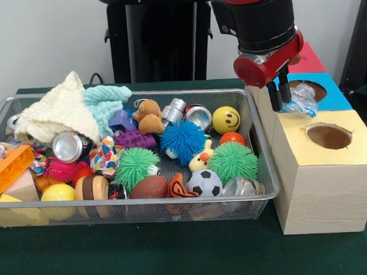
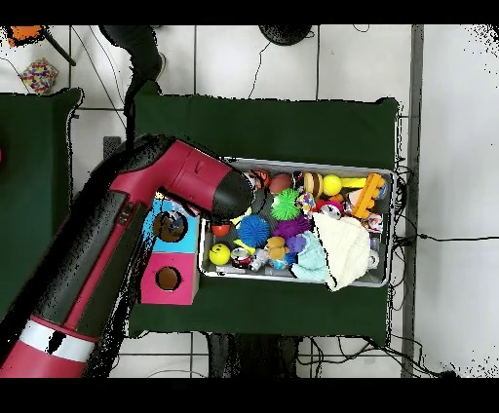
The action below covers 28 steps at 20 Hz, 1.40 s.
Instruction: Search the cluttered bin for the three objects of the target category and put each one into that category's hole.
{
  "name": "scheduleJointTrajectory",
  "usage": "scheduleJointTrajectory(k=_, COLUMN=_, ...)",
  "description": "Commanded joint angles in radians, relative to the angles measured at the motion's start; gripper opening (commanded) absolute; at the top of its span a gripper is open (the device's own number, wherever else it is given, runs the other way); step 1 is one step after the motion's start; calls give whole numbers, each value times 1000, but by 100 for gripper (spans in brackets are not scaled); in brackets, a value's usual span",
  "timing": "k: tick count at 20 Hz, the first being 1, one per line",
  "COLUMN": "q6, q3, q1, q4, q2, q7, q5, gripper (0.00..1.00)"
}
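Note:
My gripper [image 1: 279,98] hangs just right of the wire bin [image 1: 261,139], above the near-left corner of the blue-topped box [image 1: 338,97]. It is shut on a crumpled clear plastic bottle [image 1: 303,99] that sticks out to the right over the blue box's hole [image 1: 317,89]. In front stands the yellow-topped box [image 1: 359,148] with its hole [image 1: 328,136]; behind is the red-topped box [image 1: 308,60]. In the bin lie crushed silver cans [image 1: 70,146] [image 1: 199,116] and another clear plastic piece [image 1: 236,187]. In the overhead view the arm [image 2: 185,185] hides the gripper.
The bin is packed with spiky balls [image 1: 182,140], a smiley ball [image 1: 226,119], a soccer ball [image 1: 204,182], a cream cloth [image 1: 60,111], an orange block [image 1: 8,170] and plush toys. The boxes [image 2: 171,226] stand beside the bin [image 2: 385,175] on green cloth.

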Motion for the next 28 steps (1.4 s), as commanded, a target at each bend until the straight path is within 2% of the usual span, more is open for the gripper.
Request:
scheduleJointTrajectory(k=1, q6=-153, q3=157, q1=-40, q4=-59, q2=50, q7=184, q5=-20, gripper=0)
scheduleJointTrajectory(k=28, q6=-184, q3=186, q1=12, q4=-8, q2=55, q7=240, q5=5, gripper=0)
